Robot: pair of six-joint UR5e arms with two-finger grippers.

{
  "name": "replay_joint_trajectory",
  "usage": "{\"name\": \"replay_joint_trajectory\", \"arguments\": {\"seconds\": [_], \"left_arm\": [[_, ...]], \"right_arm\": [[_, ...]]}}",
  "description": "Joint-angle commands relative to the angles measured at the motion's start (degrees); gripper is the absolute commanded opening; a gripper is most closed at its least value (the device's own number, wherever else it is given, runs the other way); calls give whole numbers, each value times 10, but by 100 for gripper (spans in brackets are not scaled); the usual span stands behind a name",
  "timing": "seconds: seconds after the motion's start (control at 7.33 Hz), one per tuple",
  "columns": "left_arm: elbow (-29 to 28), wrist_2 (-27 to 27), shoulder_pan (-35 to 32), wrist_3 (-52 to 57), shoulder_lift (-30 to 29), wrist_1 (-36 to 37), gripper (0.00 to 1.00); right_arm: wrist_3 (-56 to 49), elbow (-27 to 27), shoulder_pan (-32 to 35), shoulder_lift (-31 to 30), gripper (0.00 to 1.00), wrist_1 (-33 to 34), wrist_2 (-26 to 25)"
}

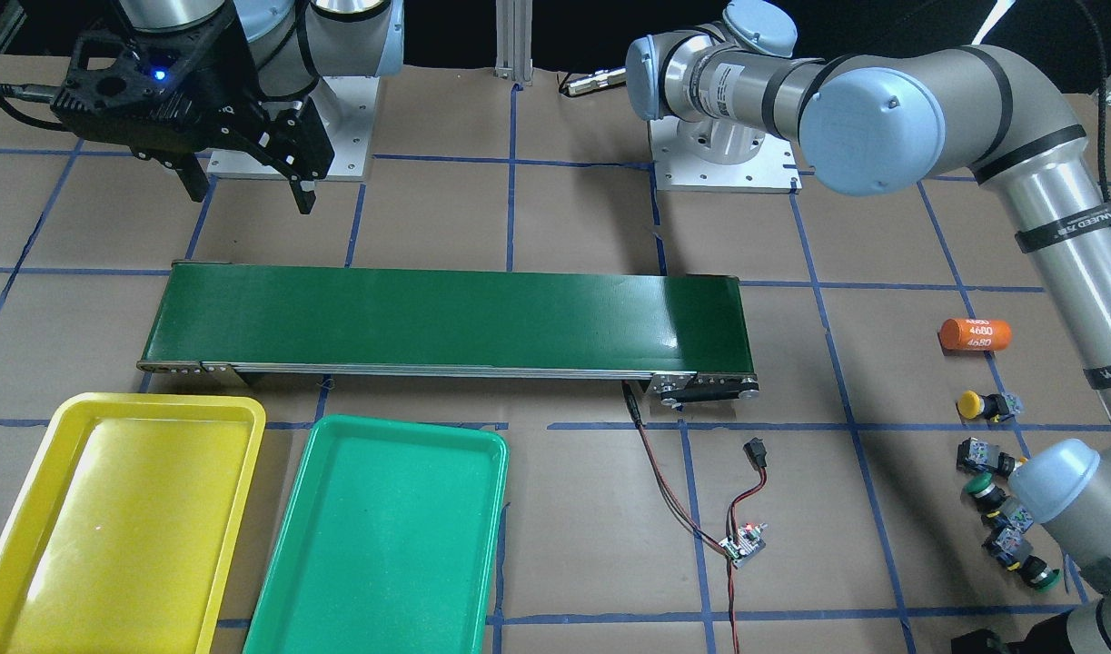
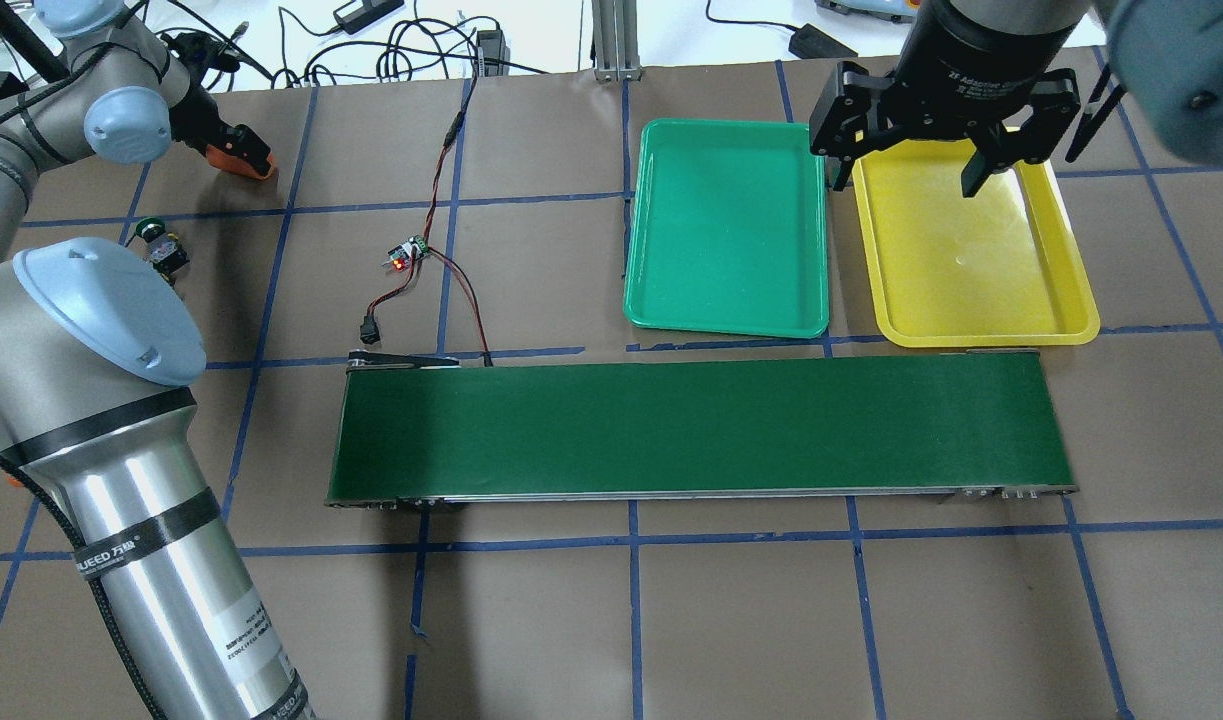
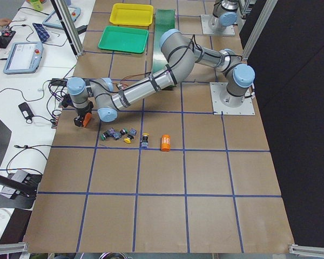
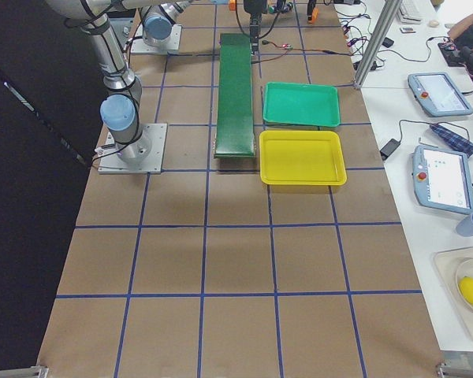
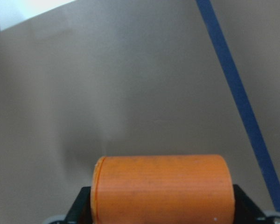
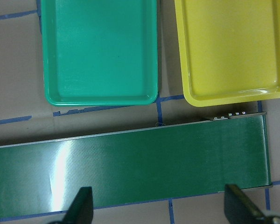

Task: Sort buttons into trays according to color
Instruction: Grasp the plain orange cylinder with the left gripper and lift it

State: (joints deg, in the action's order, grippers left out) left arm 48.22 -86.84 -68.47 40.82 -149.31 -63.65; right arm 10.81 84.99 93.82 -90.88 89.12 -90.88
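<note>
By tabletop's (image 2: 531, 620) far edge, left hand (image 2: 233, 148) is closing on orange cylinder (image 5: 163, 186); right hand (image 1: 251, 195) hangs released, fingers spread, above conveyor belt's (image 2: 691, 430) right end.

yellow tray (image 1: 110, 527), green tray (image 1: 382, 536), orange cylinder (image 5: 163, 189)

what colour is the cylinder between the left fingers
Orange plastic cylinder; left wrist view shows it best.

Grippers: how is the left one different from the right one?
The left gripper is closing on an orange cylinder; the right gripper is open and empty. The left gripper is near the buttons; the right gripper hangs about over the belt. Both have two dark fingers.
</note>
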Motion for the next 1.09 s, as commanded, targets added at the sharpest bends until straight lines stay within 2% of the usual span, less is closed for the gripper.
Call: {"name": "replay_joint_trajectory", "arguments": {"seconds": [0.0, 0.14, 0.27, 0.41, 0.68, 0.96], "left_arm": [[5, -2, -1, -5, 9, -10, 0], [18, -8, -16, -15, 37, -64, 0], [56, -5, -28, -93, 94, -137, 0], [132, -6, -49, -134, 165, -159, 0], [353, 1, -77, -234, 334, -154, 0], [498, -3, -133, -323, 454, -149, 0]], "right_arm": [[0, 0, 0, 0, 100, 0, 0], [0, 0, 0, 0, 100, 0, 0], [0, 0, 0, 0, 100, 0, 0], [0, 0, 0, 0, 100, 0, 0], [0, 0, 0, 0, 100, 0, 0], [0, 0, 0, 0, 100, 0, 0]]}}
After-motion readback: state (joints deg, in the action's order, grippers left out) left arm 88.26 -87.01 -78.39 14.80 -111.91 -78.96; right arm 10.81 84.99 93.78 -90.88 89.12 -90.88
